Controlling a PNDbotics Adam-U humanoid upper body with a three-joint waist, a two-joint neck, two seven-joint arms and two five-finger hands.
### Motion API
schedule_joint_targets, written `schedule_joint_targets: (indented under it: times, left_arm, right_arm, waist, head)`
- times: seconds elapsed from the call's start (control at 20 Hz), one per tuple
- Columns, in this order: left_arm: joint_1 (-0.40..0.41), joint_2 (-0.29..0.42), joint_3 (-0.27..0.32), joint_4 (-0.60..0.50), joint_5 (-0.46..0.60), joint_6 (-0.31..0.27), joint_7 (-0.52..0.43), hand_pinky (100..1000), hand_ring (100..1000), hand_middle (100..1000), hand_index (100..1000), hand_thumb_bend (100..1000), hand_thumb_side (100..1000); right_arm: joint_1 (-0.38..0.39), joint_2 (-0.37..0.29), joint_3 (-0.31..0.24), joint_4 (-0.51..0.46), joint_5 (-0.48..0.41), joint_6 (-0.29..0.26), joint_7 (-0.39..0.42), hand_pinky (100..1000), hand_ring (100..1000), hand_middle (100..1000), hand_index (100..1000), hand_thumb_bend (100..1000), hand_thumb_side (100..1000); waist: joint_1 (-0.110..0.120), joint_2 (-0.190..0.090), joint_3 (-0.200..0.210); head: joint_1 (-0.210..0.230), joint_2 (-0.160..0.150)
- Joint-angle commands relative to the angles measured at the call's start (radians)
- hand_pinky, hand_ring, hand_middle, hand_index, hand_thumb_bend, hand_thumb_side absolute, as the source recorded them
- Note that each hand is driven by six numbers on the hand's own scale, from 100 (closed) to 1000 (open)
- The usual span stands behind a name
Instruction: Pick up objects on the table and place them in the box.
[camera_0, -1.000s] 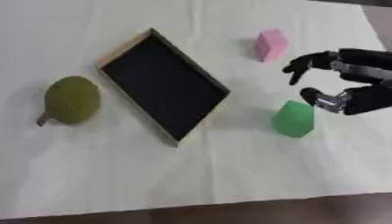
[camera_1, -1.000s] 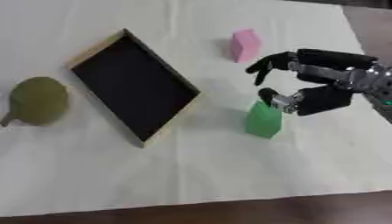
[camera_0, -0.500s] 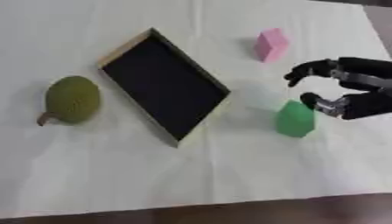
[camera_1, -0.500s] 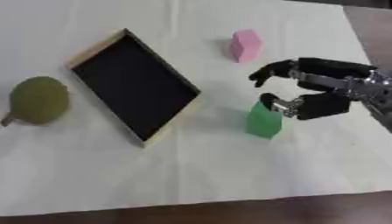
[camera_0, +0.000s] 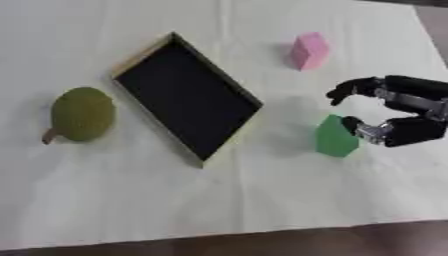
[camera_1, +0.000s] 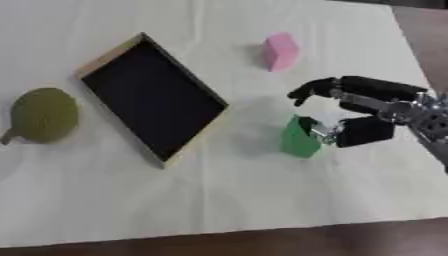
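The right robot hand comes in from the right edge, low over the worktop, with its fingers curved and spread wide above and its thumb tucked in below. The thumb tip hovers above the right side of the green block; the fingers arch over open cloth just past the block's far side and don't close on it, so the hand holds nothing. The green block stands on the pale cloth, right of the box and apart from it. The box is a shallow tray with a light wooden rim and a black floor, lying askew with one corner pointing toward the near edge; nothing lies in it. A pink block stands farther back, beyond the hand and well apart from the green one. Out on the left, past the box, lies a round olive-green fruit with a short stem at its lower left.
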Motion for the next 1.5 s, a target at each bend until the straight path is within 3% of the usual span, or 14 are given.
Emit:
schedule_joint_targets:
  times: [0.05, 0.35, 0.5, 0.55, 0.9, 1.1, 1.25, 1.5]
  left_arm:
    - [-0.01, 0.016, 0.005, -0.017, 0.002, 0.002, -0.001, 689, 784, 794, 818, 100, 645]
    - [-0.01, 0.015, 0.006, -0.017, 0.002, 0.002, -0.002, 689, 784, 794, 818, 100, 643]
    - [-0.01, 0.015, 0.006, -0.017, 0.002, 0.002, -0.003, 689, 785, 794, 817, 100, 644]
    - [-0.01, 0.015, 0.006, -0.017, 0.002, 0.002, -0.003, 689, 785, 794, 817, 100, 643]
    - [-0.011, 0.015, 0.006, -0.017, 0.004, 0.002, -0.003, 688, 785, 791, 817, 100, 644]
    - [-0.011, 0.014, 0.006, -0.017, 0.004, 0.002, -0.003, 689, 785, 791, 817, 100, 644]
    - [-0.011, 0.014, 0.005, -0.017, 0.004, 0.002, -0.004, 688, 785, 790, 817, 100, 644]
    - [-0.012, 0.013, 0.005, -0.017, 0.005, 0.002, -0.006, 688, 785, 790, 816, 100, 645]
  right_arm:
    - [-0.004, -0.011, -0.023, 0.0, 0.015, -0.013, -0.007, 1000, 1000, 798, 946, 100, 660]
    - [0.003, 0.008, -0.029, 0.008, 0.026, -0.031, -0.007, 1000, 1000, 802, 946, 100, 644]
    - [0.005, 0.013, -0.03, 0.013, 0.04, -0.04, -0.001, 1000, 1000, 804, 946, 100, 603]
    - [0.006, 0.014, -0.031, 0.016, 0.046, -0.043, 0.0, 1000, 1000, 804, 946, 100, 549]
    - [0.01, 0.028, -0.033, 0.032, 0.089, -0.048, -0.002, 1000, 1000, 805, 945, 100, 463]
    - [0.014, 0.035, -0.035, 0.042, 0.103, -0.043, -0.008, 1000, 1000, 806, 947, 100, 539]
    - [0.018, 0.042, -0.035, 0.056, 0.111, -0.041, -0.008, 1000, 1000, 813, 955, 100, 656]
    - [0.019, 0.048, -0.036, 0.066, 0.125, -0.046, -0.006, 1000, 1000, 810, 955, 100, 668]
  waist:
    - [0.005, -0.017, 0.0]
    - [0.006, -0.017, -0.001]
    - [0.006, -0.017, -0.001]
    - [0.006, -0.017, -0.001]
    - [0.007, -0.016, -0.001]
    - [0.007, -0.016, 0.0]
    - [0.008, -0.015, 0.0]
    - [0.008, -0.015, 0.001]
  head:
    - [0.002, 0.002]
    - [0.003, 0.0]
    - [0.004, 0.0]
    - [0.004, 0.001]
    - [0.004, 0.0]
    - [0.004, -0.001]
    - [0.003, -0.002]
    - [0.004, -0.003]
